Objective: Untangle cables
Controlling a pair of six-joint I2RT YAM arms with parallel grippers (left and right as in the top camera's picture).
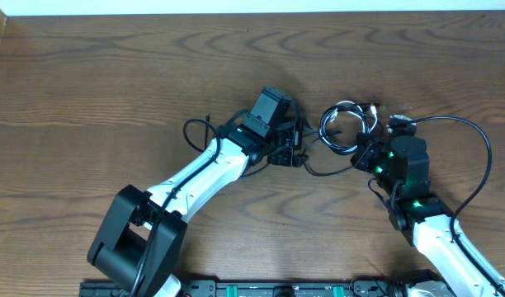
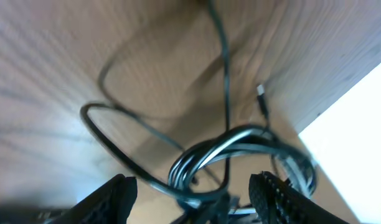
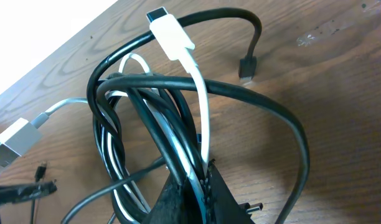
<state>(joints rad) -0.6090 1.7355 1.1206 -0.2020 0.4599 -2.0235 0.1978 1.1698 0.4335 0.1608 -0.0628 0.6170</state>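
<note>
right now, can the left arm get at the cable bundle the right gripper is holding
Probably yes. The left gripper is open and the cable bundle lies just ahead of it, with nothing blocking the way. The right gripper is shut on the bundle's other side, so room looks tight.

I count two pincers of my own, the left pincer [image 2: 197,202] and the right pincer [image 3: 190,193], and one bench [image 1: 112,82]. In the single tangle of cables [image 3: 141,118] I make out one white cord [image 3: 202,93] and two black cords [image 3: 265,99], though the knot leaves the black count unsure.
</note>
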